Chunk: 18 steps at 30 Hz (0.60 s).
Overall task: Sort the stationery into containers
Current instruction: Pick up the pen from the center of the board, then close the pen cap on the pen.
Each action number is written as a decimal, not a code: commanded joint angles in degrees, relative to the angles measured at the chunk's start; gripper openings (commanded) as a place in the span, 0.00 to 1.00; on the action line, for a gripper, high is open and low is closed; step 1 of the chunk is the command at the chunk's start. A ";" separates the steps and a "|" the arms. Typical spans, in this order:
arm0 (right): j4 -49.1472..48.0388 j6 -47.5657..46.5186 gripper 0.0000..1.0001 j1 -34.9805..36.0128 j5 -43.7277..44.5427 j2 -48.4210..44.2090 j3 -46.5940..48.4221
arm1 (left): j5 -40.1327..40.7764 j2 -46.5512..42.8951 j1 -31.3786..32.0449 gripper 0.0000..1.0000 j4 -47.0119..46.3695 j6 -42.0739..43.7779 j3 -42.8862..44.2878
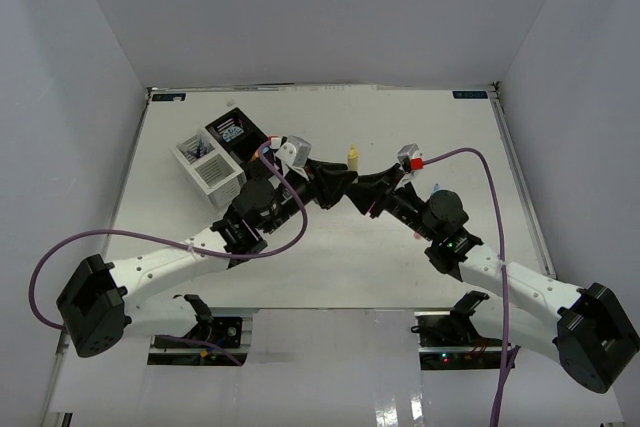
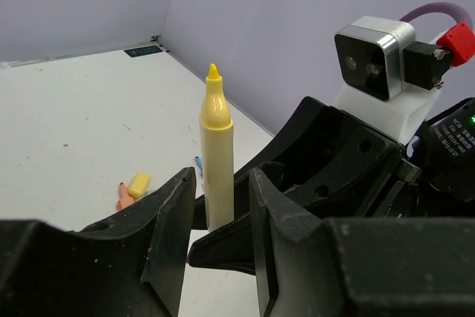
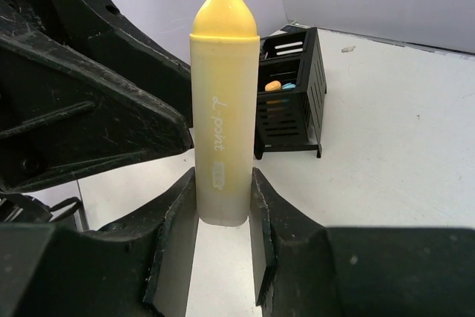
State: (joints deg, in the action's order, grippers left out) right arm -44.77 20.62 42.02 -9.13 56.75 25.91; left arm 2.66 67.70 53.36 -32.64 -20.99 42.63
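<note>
Has the containers (image 1: 215, 157) far left on the bench (image 1: 400, 267), brackets the upright yellow highlighter (image 2: 215, 131) at centre with the left gripper (image 2: 223, 176) narrowly parted, gap beside one finger, and clamps its base in the right gripper (image 3: 223, 176).

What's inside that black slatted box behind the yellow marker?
Inside the black box, an orange tip and a blue tip show near the top. Its slatted walls hide whatever lies lower, and the yellow marker covers its left edge.
</note>
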 commanded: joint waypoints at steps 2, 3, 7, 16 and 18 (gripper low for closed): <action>-4.01 0.82 0.08 -0.10 0.60 0.38 0.19 | -1.25 -0.91 0.07 0.46 -1.99 0.25 -0.09; -4.09 0.91 0.08 -0.10 0.34 0.38 0.28 | -1.34 -0.73 0.07 0.46 -2.07 0.34 -0.01; -4.18 0.74 0.08 -0.10 -0.45 0.55 0.72 | -1.07 0.41 0.07 0.46 -1.90 0.08 0.52; -3.92 -0.41 0.08 0.43 -0.72 0.12 0.46 | -0.46 2.52 0.07 0.45 -0.32 -1.07 2.72; -3.83 -0.67 0.08 0.52 -0.98 0.20 0.63 | -0.46 3.14 0.07 0.43 -0.40 -1.24 2.81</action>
State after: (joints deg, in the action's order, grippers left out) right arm -45.19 20.62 42.13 -9.61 57.39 25.91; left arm 2.35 70.46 53.36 -33.15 -21.58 43.13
